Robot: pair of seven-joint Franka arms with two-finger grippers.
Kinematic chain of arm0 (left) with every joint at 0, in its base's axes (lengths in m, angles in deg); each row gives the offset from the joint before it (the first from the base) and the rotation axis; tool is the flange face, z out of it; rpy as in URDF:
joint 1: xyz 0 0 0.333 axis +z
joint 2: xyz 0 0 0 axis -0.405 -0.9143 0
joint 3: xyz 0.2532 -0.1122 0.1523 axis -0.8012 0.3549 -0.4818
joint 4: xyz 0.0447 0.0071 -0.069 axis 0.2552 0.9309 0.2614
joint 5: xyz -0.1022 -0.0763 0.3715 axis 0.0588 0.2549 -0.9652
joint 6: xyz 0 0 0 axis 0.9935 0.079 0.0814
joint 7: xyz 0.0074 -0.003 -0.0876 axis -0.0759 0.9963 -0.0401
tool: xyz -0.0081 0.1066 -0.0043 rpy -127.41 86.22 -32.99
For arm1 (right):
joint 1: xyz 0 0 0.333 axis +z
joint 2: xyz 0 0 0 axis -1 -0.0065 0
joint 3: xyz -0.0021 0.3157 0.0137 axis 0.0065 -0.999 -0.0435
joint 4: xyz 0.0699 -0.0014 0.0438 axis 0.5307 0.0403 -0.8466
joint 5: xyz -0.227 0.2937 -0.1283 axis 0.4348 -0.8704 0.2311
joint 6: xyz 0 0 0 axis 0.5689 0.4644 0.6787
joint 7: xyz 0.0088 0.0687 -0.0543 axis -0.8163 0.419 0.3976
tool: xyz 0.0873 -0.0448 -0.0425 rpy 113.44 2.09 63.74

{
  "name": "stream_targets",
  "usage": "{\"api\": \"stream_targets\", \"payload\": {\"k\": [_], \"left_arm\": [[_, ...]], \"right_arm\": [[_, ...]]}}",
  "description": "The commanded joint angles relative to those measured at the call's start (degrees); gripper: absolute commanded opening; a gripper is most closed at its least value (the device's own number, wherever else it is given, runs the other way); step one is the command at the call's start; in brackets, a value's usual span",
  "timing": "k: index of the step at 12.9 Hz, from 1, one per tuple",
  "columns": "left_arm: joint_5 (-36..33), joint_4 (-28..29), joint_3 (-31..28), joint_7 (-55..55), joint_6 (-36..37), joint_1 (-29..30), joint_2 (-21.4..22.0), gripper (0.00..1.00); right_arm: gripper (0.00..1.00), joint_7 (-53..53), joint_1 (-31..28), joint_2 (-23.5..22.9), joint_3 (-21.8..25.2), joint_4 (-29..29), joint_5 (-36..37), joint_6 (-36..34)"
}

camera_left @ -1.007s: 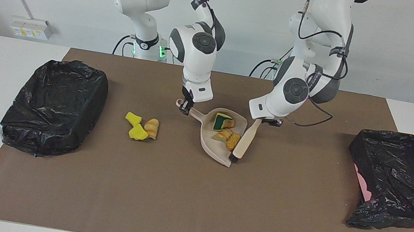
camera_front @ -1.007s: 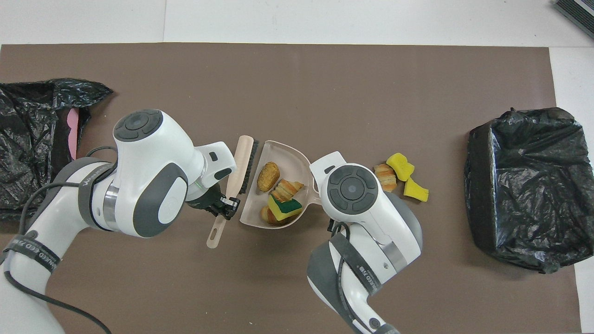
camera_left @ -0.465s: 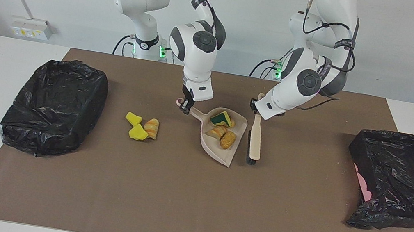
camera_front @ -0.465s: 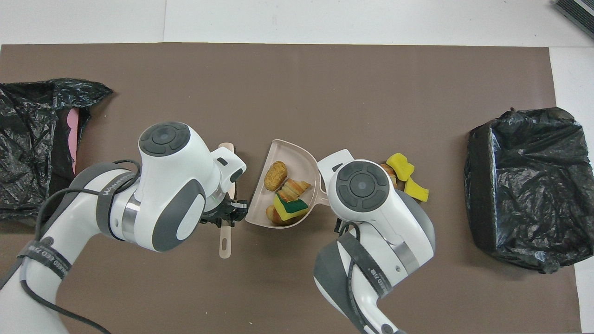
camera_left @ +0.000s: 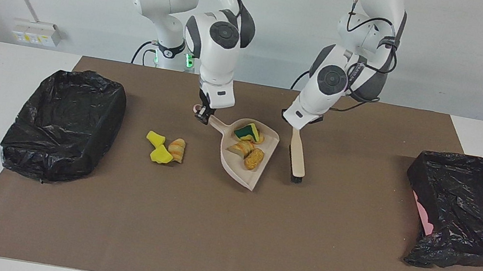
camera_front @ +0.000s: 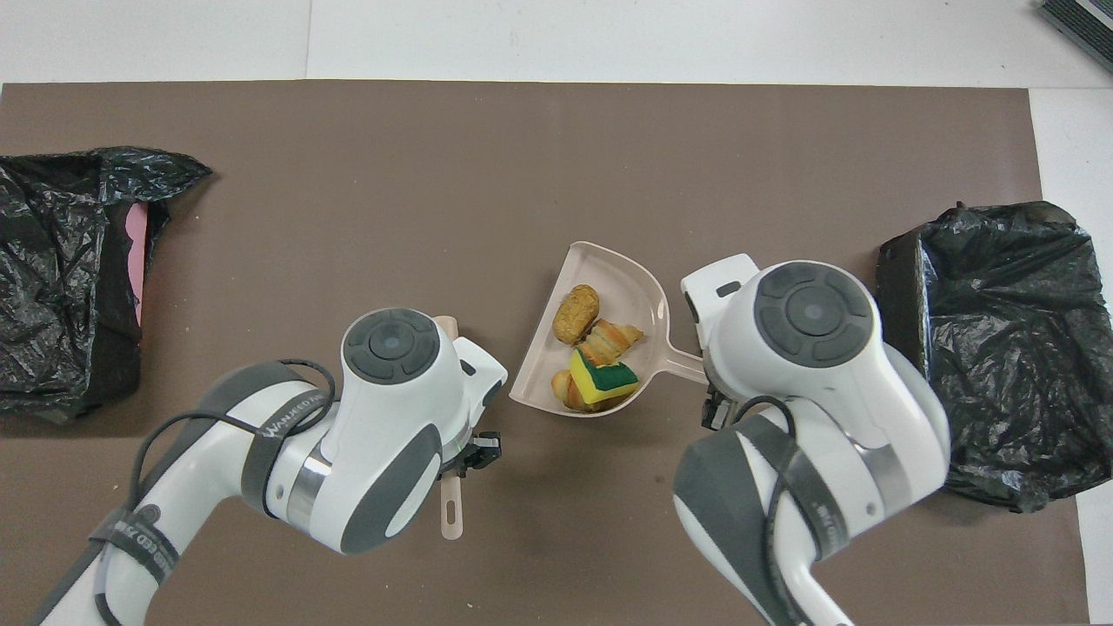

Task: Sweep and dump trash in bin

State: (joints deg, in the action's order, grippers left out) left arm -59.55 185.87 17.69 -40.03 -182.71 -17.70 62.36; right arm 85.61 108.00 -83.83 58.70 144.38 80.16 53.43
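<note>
Facing view: dustpan point(camera_left: 244, 165) lip toward open mat point(camera_left: 225, 239).

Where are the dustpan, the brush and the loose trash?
dustpan point(camera_left: 236, 169): facing view, pan floor with toy food on it.
brush point(camera_left: 298, 156): facing view, wooden back.
loose trash point(camera_left: 161, 155): facing view, yellow chunk on the mat.

the only lettering that can be partly read stands on the dark bands strapped round the arms: in the overhead view the band on the left arm's forearm point(camera_front: 287, 416) carries white capitals that read roughly "wanfeed", and a second band lower on the same arm point(camera_front: 139, 539) shows similar white letters ending in "eed" with a few more characters too small to make out; the band on the right arm point(camera_front: 813, 509) also bears white letters, not legible; in the facing view the bands show only white specks; nothing else carries readable text
</note>
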Motion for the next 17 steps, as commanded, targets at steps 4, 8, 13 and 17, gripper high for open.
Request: {"api": "stream_targets", "payload": {"k": [4, 8, 13, 17], "left_arm": [[-0.3, 11.5, -0.7, -10.1, -5.8, -13.9, 10.3, 0.0], [3.3, 14.0, -0.7, -13.8, -12.6, -19.2, 10.4, 0.0], [7.2, 15.8, -0.5, -11.7, -13.0, -19.3, 10.3, 0.0], [7.7, 17.1, -0.5, -11.3, -15.4, -19.4, 10.2, 0.0]], "right_arm": [[0.0, 7.0, -13.7, 10.5, 0.0, 0.5, 0.1, -8.3], [0.0, 28.3, -29.0, 11.2, 0.1, 0.6, 0.1, -5.5], [0.0, 43.8, -41.7, 11.2, 0.5, 0.7, 7.8, 1.1], [0.0, 52.2, -47.2, 8.5, 2.1, 1.5, 12.7, 8.0]]}}
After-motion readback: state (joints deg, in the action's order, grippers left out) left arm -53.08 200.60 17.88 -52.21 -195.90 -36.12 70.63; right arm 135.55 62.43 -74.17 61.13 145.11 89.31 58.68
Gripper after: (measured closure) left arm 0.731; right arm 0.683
